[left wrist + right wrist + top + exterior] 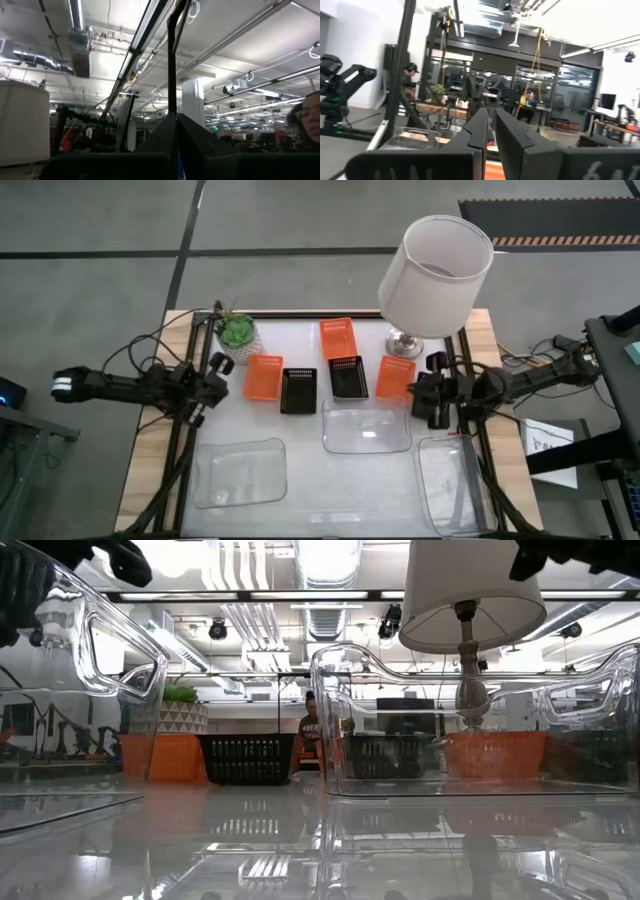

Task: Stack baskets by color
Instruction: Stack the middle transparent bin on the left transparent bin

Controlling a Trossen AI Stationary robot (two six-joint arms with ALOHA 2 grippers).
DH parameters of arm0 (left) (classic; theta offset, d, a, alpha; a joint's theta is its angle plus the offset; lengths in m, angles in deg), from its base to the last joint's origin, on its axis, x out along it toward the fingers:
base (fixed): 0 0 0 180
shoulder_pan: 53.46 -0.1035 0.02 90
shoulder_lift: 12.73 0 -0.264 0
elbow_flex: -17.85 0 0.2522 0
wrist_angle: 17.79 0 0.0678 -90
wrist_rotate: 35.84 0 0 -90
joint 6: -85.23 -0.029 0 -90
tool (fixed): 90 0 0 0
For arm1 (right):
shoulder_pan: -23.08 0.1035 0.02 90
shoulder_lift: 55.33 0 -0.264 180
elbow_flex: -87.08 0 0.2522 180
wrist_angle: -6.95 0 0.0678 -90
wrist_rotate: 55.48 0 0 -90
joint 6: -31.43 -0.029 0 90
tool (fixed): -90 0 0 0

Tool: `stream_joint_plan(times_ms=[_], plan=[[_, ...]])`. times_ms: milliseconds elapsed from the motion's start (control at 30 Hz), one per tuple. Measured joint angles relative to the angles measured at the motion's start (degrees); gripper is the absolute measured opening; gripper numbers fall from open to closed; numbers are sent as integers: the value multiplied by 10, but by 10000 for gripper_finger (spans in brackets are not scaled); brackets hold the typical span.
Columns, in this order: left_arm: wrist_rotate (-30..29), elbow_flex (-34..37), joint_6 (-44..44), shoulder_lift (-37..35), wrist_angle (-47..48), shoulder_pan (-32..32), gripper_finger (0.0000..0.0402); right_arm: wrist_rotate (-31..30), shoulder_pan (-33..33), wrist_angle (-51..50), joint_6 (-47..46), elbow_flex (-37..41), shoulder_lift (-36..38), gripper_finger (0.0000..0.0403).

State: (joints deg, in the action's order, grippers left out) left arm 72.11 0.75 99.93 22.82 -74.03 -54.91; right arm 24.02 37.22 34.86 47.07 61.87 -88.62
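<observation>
Orange baskets (263,377), black baskets (298,390) and clear trays (365,426) lay spread on the desk (300,490) between both sets of jaws. Left gripper (213,388) hovered beside an orange basket, jaws closed, empty. Right gripper (422,396) nearly closed, gripping nothing.

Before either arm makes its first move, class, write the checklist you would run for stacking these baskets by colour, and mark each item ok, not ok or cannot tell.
1. Three orange perforated plastic baskets lie apart, unstacked: ok.
2. Three black perforated plastic baskets are apart: ok.
3. Three clear rectangular trays are separate: ok.
4. Left gripper is shut and empty: ok.
5. Right gripper is shut and empty: ok.
6. White lampshade hides nothing behind it: cannot tell.
</observation>
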Motion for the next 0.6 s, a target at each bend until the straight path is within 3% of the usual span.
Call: stream_joint_plan(times_ms=[233,600], plan=[[0,-1,15,26,0,0,0,-56,43,10,-11,-82,-128,27],[0,0,30,29,-1,0,0,-77,92,-142,-59,-244,-294,27]])
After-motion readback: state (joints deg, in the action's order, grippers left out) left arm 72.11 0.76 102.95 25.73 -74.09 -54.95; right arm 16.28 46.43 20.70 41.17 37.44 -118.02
